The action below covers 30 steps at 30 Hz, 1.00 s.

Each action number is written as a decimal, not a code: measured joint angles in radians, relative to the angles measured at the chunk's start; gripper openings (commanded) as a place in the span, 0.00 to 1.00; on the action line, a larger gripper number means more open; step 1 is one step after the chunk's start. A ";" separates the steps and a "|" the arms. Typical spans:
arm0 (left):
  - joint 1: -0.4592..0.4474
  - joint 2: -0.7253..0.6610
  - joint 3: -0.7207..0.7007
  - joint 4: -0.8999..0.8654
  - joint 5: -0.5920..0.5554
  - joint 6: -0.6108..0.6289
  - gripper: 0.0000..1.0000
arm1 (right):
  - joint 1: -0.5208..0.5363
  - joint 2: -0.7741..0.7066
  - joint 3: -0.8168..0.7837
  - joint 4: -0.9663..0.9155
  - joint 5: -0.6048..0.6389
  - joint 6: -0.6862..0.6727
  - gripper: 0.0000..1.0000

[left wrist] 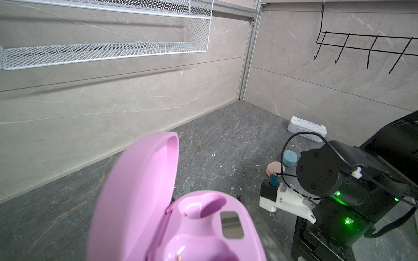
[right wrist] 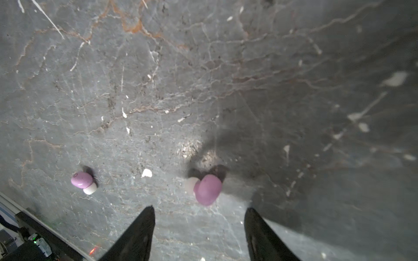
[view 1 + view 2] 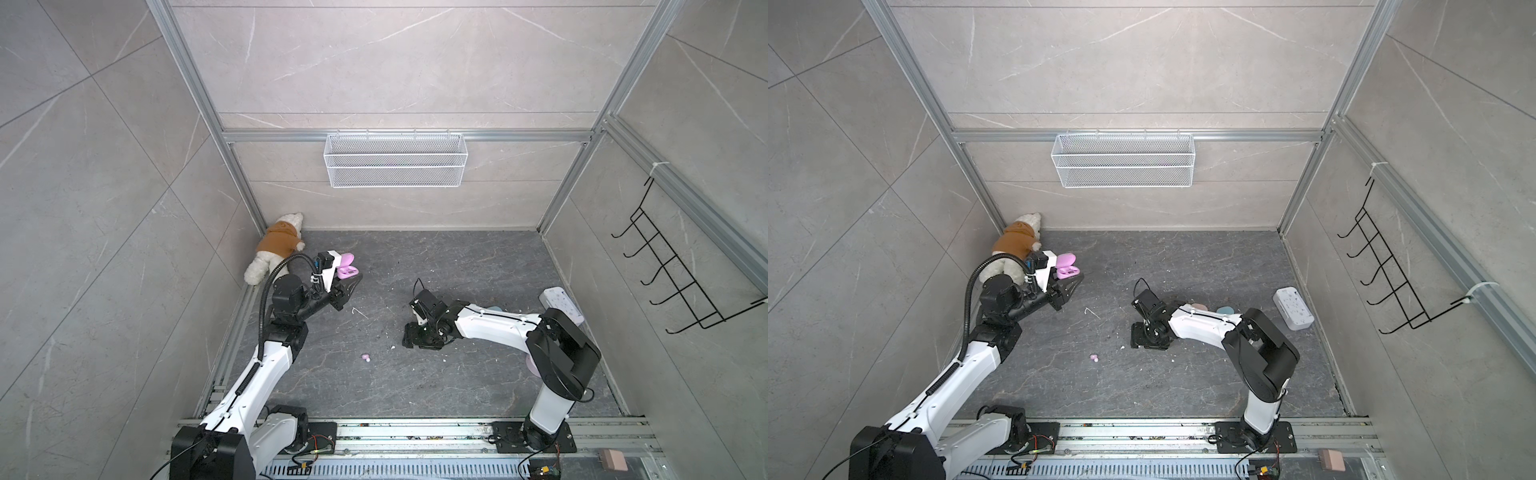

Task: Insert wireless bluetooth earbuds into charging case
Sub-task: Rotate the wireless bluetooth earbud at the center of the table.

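The left gripper (image 3: 352, 281) pinches the smooth, oval lilac case (image 1: 181, 226), with its lid up. The right gripper (image 2: 199, 209) points down at the rough grey stone floor (image 2: 203, 90), its pointy black jaws wide. One round, shiny lilac bud (image 2: 208, 188) lies just past them. Another bud (image 2: 81, 180) lies off to the side.

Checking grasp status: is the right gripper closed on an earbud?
No, the right gripper is open, with the nearer lilac earbud lying untouched ahead of it.
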 measured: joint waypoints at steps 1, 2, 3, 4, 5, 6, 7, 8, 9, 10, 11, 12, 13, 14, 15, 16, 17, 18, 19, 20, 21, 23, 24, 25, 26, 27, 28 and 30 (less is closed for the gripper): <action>0.000 0.000 0.000 0.000 0.000 0.000 0.19 | 0.004 0.005 -0.002 0.016 -0.007 0.008 0.67; 0.000 0.000 0.000 0.000 0.000 0.000 0.19 | 0.008 0.005 -0.002 0.032 -0.012 0.013 0.67; 0.000 0.000 0.000 0.000 0.000 0.000 0.19 | 0.013 0.008 -0.003 0.053 -0.019 0.019 0.67; 0.000 0.000 0.000 0.000 0.000 0.000 0.19 | 0.018 0.011 -0.003 0.072 -0.025 0.027 0.67; 0.000 0.000 0.000 0.000 0.000 0.000 0.19 | 0.025 0.017 -0.002 0.091 -0.031 0.031 0.67; 0.000 0.000 0.000 0.000 0.000 0.000 0.19 | 0.030 0.022 -0.002 0.102 -0.035 0.033 0.67; 0.000 0.000 0.000 0.000 0.000 0.000 0.19 | 0.036 0.027 0.000 0.111 -0.039 0.035 0.67; 0.000 0.000 0.000 0.000 0.000 0.000 0.19 | 0.042 0.031 0.004 0.120 -0.045 0.037 0.67; 0.000 0.000 0.000 0.000 0.000 0.000 0.19 | 0.048 0.034 0.010 0.126 -0.046 0.040 0.67; 0.000 0.000 0.000 0.000 0.000 0.000 0.19 | 0.052 0.036 0.017 0.128 -0.047 0.042 0.67; 0.000 0.000 0.000 0.000 0.000 0.000 0.19 | 0.058 0.038 0.030 0.128 -0.049 0.045 0.66; 0.000 0.000 0.000 0.000 0.000 0.000 0.19 | 0.064 0.040 0.046 0.127 -0.050 0.048 0.66; 0.000 0.000 0.000 0.000 0.000 0.000 0.18 | 0.068 0.041 0.062 0.128 -0.051 0.051 0.66; 0.000 0.000 0.000 0.000 0.000 0.000 0.18 | 0.073 0.043 0.083 0.129 -0.052 0.052 0.66; 0.000 0.000 0.000 0.000 0.000 0.000 0.18 | 0.077 0.043 0.098 0.132 -0.052 0.052 0.66; 0.000 0.000 0.000 0.000 0.000 0.000 0.18 | 0.080 0.043 0.112 0.131 -0.052 0.052 0.66; 0.000 0.000 0.000 0.000 0.000 0.000 0.18 | 0.082 0.043 0.123 0.131 -0.052 0.052 0.66; 0.000 0.000 0.000 0.000 0.000 0.000 0.18 | 0.082 0.043 0.130 0.130 -0.051 0.052 0.66; 0.000 0.000 0.000 0.000 0.000 0.000 0.18 | 0.082 0.043 0.132 0.128 -0.049 0.052 0.66; 0.000 0.000 0.000 0.000 0.000 0.000 0.18 | 0.082 0.043 0.132 0.123 -0.045 0.051 0.66; 0.000 0.000 0.000 0.000 0.000 0.000 0.18 | 0.082 0.043 0.131 0.113 -0.040 0.052 0.66; 0.000 0.000 0.000 0.000 0.000 0.000 0.18 | 0.082 0.043 0.130 0.090 -0.025 0.053 0.66; 0.000 0.000 0.000 0.000 0.000 0.000 0.18 | 0.082 0.042 0.128 0.080 -0.013 0.055 0.66; 0.000 0.000 0.000 0.000 0.000 0.000 0.18 | 0.082 0.042 0.126 0.070 -0.002 0.056 0.66; 0.000 0.000 0.000 0.000 0.000 0.000 0.18 | 0.082 0.042 0.121 0.057 0.012 0.057 0.66; 0.000 0.000 0.000 0.000 0.000 0.000 0.18 | 0.081 0.042 0.113 0.048 0.023 0.059 0.66; 0.000 0.000 0.000 0.000 0.000 0.000 0.18 | 0.080 0.042 0.105 0.043 0.031 0.059 0.66; 0.000 0.000 0.000 0.000 0.000 0.000 0.18 | 0.074 0.042 0.087 0.031 0.038 0.059 0.66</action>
